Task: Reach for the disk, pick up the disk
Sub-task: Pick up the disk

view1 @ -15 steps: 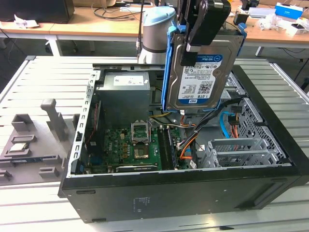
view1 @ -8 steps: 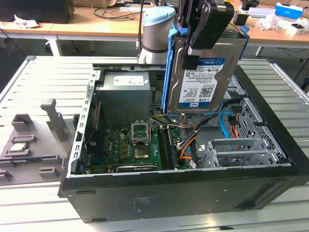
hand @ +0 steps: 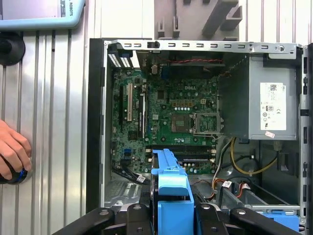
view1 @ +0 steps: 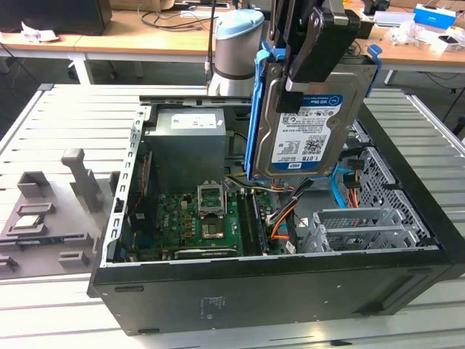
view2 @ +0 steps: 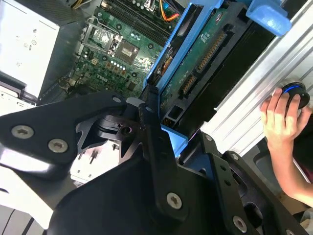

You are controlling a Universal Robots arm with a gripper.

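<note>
The open computer case (view1: 276, 291) sits nearest, and above it the gripper (view1: 314, 54) clamps the disk (view1: 309, 123), best kept upright, clear of the cables.

Silver disk (view1: 309, 123), blue frame, blue-white label; green motherboard (view1: 196, 218); black hand (view1: 320, 43).

Exterior view looks obliquely down — both wrist views overlook the motherboard (hand: 171, 117)

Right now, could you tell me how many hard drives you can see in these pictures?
1. The disk hangs upright in the gripper, lifted above the open computer case; its blue frame also shows in the first wrist view. Others may sit hidden in the drive cage.
</note>
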